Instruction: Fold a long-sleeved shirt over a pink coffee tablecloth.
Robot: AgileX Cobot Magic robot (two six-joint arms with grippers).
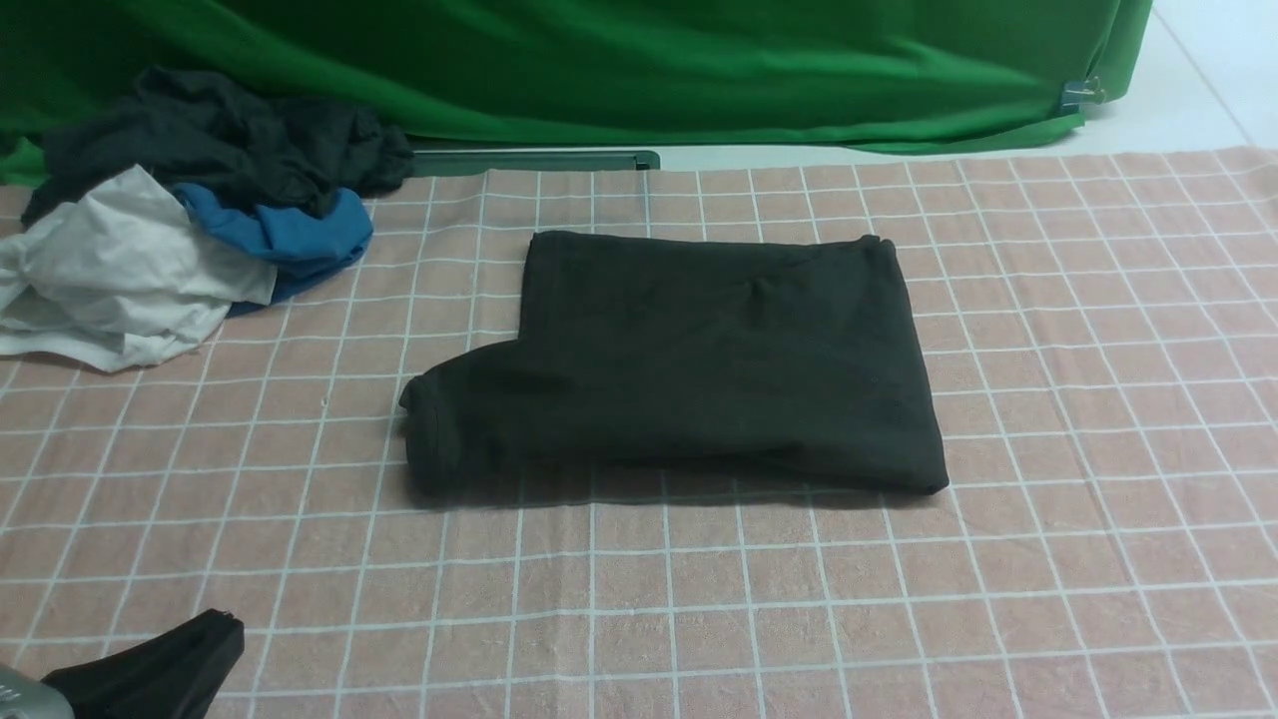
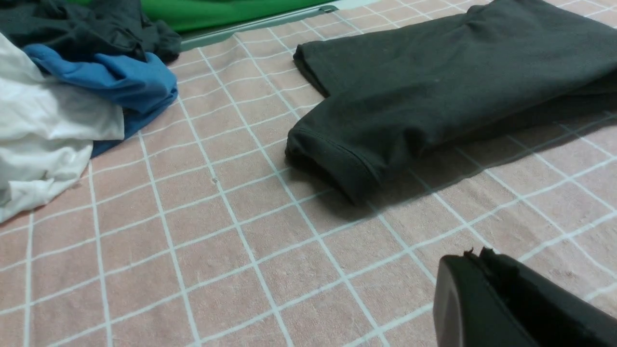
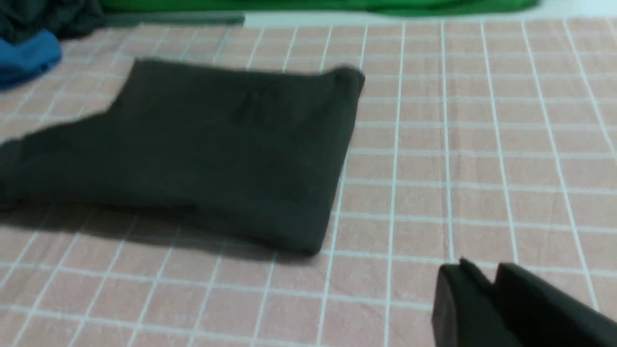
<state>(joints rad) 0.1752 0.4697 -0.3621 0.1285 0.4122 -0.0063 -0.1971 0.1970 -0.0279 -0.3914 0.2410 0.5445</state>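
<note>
Presently the long-sleeved shirt (image 1: 689,364) lies folded mid pink coffee tablecloth (image 1: 1078,419), one cuff (image 2: 332,156) protruding. Both the left gripper (image 2: 475,258) and right gripper (image 3: 482,274) sit closed, empty. Tuck the cuff under squarely.

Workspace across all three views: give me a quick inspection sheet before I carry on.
Surface: pink coffee tablecloth lies flat, slightly wrinkled.
Job's things: long-sleeved shirt folded into a compact block, one cuffed part sticking out on the robot's left.
Clutter: pile of dark, blue and white garments at the far left, apart from the shirt.
Grippers: left claw and right claw closed, empty, clear of the shirt.
Cables: nothing seen.
Surroundings: green backdrop behind.
</note>
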